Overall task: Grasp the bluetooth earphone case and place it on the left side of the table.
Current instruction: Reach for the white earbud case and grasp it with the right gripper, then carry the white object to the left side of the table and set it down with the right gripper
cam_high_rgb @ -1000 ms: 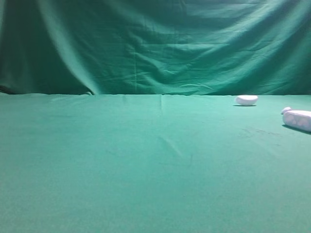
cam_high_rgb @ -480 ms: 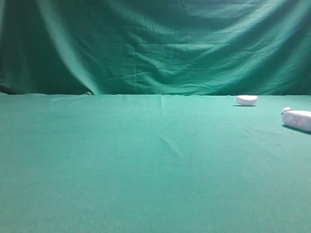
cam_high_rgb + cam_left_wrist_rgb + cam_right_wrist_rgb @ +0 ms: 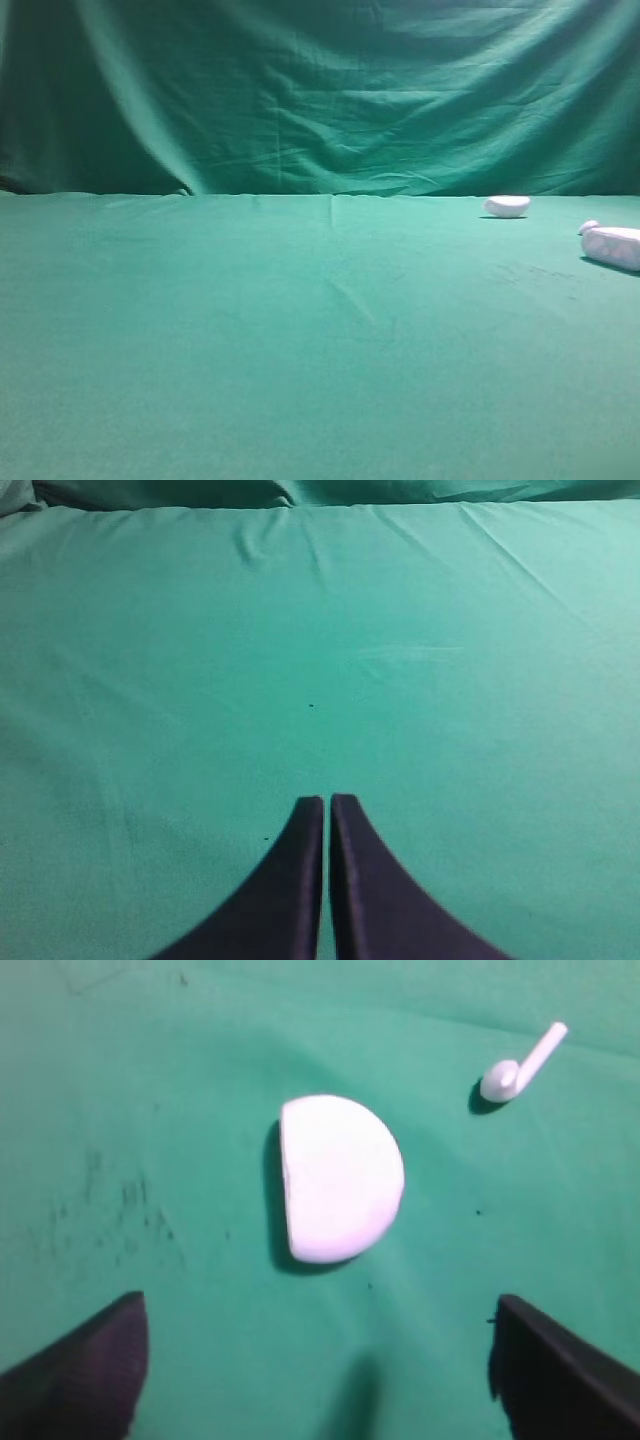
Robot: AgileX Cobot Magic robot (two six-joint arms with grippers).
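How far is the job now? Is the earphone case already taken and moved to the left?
Nothing is done yet: the case lies far right on the table. In hand: the right claw is open over a white piece, gripping nothing; the left claw is shut. Left: grasp, carry, set down left.

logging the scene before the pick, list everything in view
bluetooth earphone case: 1, white, table's right edge, partly cut off
tiny piece: 1, white, at the case's far left end
bean-shaped lump: 1, white, far right of the table
half-round piece: 1, white, ahead of the right claw; the earphone case
earbud: 1, white, stemmed, beyond it to the right
table: 1, green cloth
backdrop: 1, green, draped behind
left claw: 1, dark, shut, above bare cloth
right claw: 1, dark, open
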